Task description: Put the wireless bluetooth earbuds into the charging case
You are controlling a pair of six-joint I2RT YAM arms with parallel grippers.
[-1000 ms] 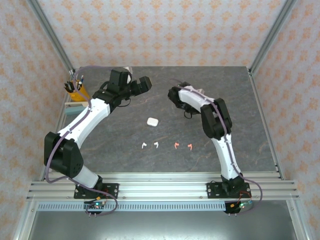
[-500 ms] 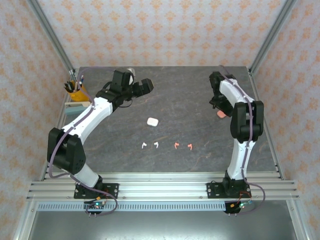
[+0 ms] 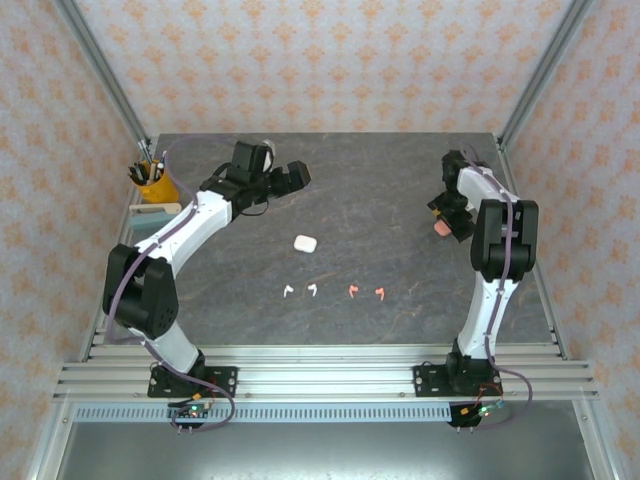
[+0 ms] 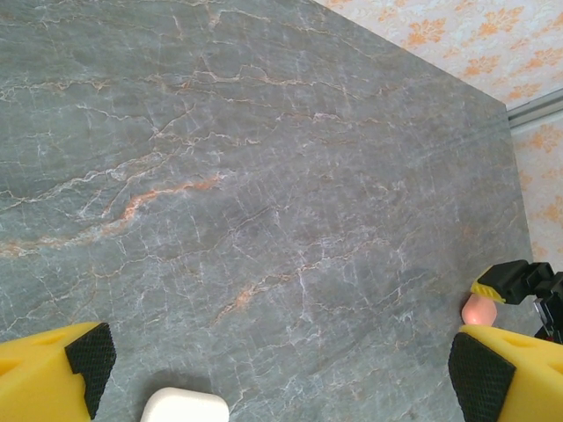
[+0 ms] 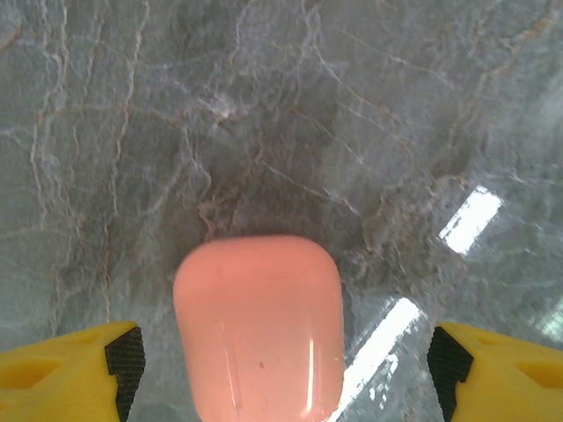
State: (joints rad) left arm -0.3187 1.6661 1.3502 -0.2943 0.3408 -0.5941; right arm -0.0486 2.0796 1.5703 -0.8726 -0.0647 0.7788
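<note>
**A:** What is the right gripper (image 5: 286, 360) doing?

**B:** Its fingers are spread wide. The coral-pink charging case (image 5: 257, 325) lies on the stone between them, with a gap on each side, so nothing is gripped.

**A:** And the left gripper (image 4: 283, 365)?

**B:** It is also wide apart and holds nothing. The white charging case (image 4: 185, 406) lies on the table at the bottom edge of its wrist view.

**A:** What has changed in the last second?

**B:** The right arm was folded in toward the table's far middle. It has since swung out to the right side, and its gripper (image 3: 452, 210) sits by the coral-pink case (image 3: 440, 228). The left gripper (image 3: 290, 175) has barely shifted. The white case (image 3: 305, 242) and all four earbuds lie where they were.

**A:** Where are the earbuds?

**B:** They lie in a row at the near middle. From left to right: outer white earbud (image 3: 288, 291), inner white earbud (image 3: 312, 290), inner coral-pink earbud (image 3: 352, 290), outer coral-pink earbud (image 3: 380, 292). They are well apart from both grippers.

**A:** How much room is there near the edges?

**B:** The coral-pink case is near the table's (image 3: 380, 170) right edge. Bare stone stretches between the two cases and across the far middle. A yellow pen cup (image 3: 150, 185) stands at the left edge.
</note>
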